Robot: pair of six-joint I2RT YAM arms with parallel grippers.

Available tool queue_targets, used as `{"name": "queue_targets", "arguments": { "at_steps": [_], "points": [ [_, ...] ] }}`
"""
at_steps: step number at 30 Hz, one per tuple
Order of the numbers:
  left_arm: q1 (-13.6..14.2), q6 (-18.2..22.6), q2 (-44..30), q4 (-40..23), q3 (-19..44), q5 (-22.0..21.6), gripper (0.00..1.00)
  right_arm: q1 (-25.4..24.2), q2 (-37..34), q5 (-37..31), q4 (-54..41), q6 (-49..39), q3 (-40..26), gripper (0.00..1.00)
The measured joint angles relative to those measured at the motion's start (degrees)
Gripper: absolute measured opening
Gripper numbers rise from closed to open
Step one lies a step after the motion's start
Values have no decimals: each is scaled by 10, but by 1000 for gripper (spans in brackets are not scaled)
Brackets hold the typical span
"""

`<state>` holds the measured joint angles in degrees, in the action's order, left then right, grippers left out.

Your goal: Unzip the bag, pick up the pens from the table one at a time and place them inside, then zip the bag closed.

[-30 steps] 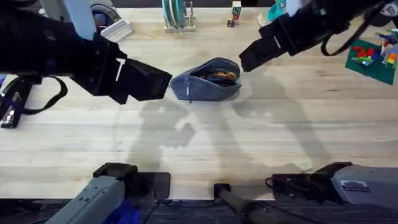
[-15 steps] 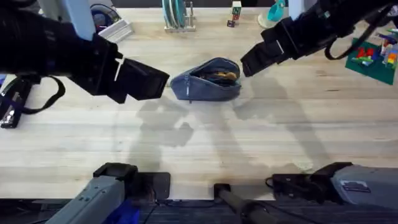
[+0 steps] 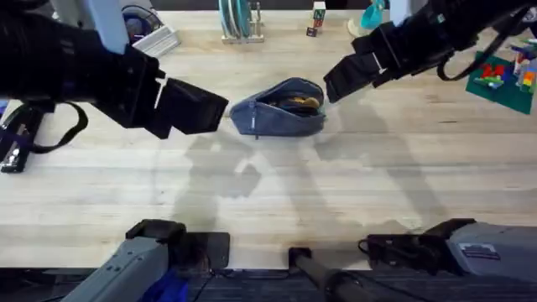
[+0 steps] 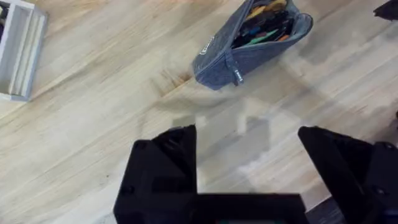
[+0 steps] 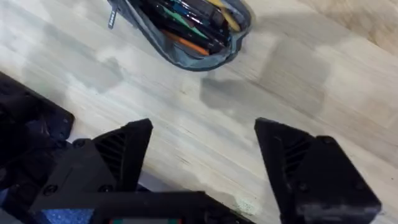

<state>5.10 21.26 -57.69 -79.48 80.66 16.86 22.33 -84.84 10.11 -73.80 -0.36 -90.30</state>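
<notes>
Little has changed since a second ago: the right arm has shifted slightly beside the bag, the left arm has barely shifted, and the bag lies where it did.

A broad surface (image 3: 352,168) of pale butcher-block wood spreads out, its long planks showing fine grain and soft grey shadows of the arms. Along its far edge stand a rack of teal and white plates (image 3: 237,20), a white tray (image 3: 159,40) at the far left, and a green plate of coloured building bricks (image 3: 503,77) at the far right.

Near the middle of the far half lies the bag (image 3: 279,107), an oblong blue-grey fabric pouch resting on its side. Its top zipper is open, and the mouth gapes to show a dark inside. From the wrist views, several pens (image 5: 186,25) sit inside, dark, green, orange and yellow, packed lengthwise. A small label and a short pull tab mark the pouch's end.

The left tool (image 3: 201,107) hovers just left of the bag, not touching it, its two black fingers spread wide and holding nothing. The right tool (image 3: 340,80) hangs just beyond the bag's right end, likewise spread wide and empty.
</notes>
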Motion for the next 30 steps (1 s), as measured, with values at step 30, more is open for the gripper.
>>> {"name": "queue_targets", "arguments": {
  "at_steps": [30],
  "points": [
    [-126,119,-10,9,0,105,994,31,0,-3,0,6,0,998]
  ]
}}
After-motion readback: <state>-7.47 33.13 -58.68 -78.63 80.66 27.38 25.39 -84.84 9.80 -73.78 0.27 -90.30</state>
